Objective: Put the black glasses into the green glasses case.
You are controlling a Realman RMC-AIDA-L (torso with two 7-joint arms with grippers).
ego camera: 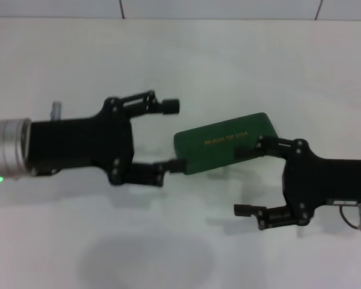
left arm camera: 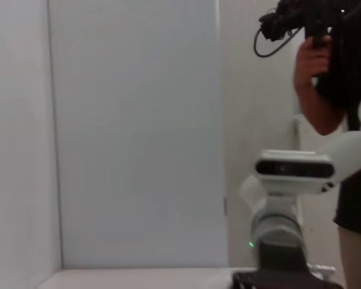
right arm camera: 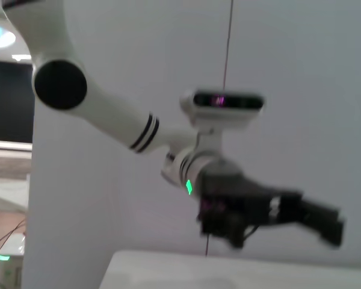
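Note:
The green glasses case (ego camera: 225, 143) lies shut on the white table, gold lettering on its lid. The black glasses are out of view in every frame. My left gripper (ego camera: 172, 136) hangs open just off the case's left end, its lower fingertip (ego camera: 175, 165) at the case's near-left corner. On the other side my right gripper (ego camera: 243, 179) is open too. Its upper finger (ego camera: 256, 147) reaches over the case's right part, while its lower finger is in front of the case. The right wrist view shows the left gripper (right arm camera: 313, 217) farther off, and no case.
The white table (ego camera: 180, 54) stretches all round the case, with a wall seam at the far edge. In the left wrist view the robot's right arm stands before a pale wall, and a person (left arm camera: 343, 90) stands behind it.

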